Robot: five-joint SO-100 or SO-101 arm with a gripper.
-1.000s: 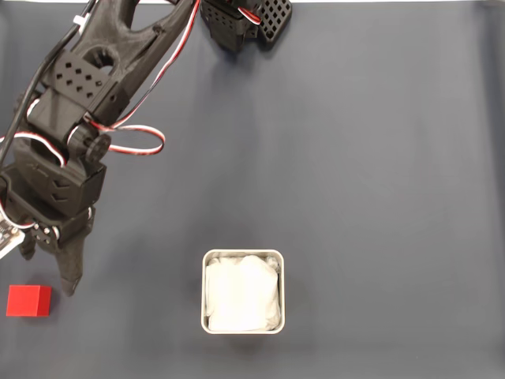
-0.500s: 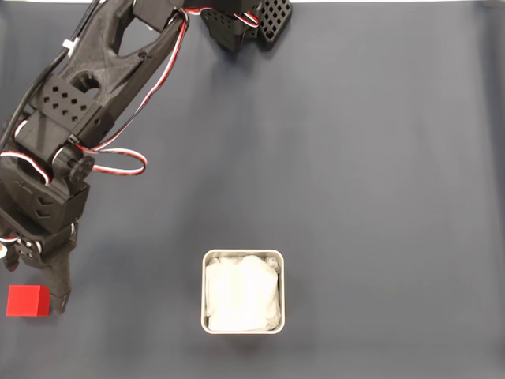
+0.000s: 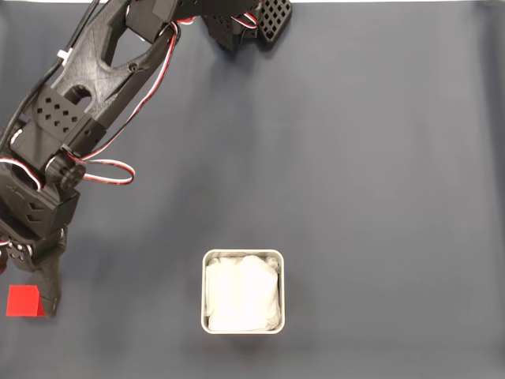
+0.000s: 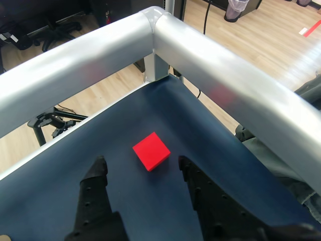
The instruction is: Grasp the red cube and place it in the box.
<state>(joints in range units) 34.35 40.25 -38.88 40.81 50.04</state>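
Observation:
The red cube (image 3: 20,301) lies on the dark mat at the lower left edge of the fixed view. My gripper (image 3: 28,283) hangs right over it, open, and one black finger (image 3: 49,294) covers the cube's right side. In the wrist view the red cube (image 4: 151,150) sits just ahead of the open gripper (image 4: 140,160), in line with the gap between the two black fingertips (image 4: 99,168), untouched. The box (image 3: 243,257), square with a pale metal rim and white lining, stands at bottom centre, well to the right of the cube.
The arm's base (image 3: 245,24) is at the top edge of the fixed view. In the wrist view, silver metal rails (image 4: 210,75) meet in a corner right behind the cube, with wooden floor beyond. Bare mat (image 3: 379,174) spreads to the right.
The arm has swung left and down toward the cube. The finger that stood apart from the cube's right side now overlaps it. Cube and box have not moved.

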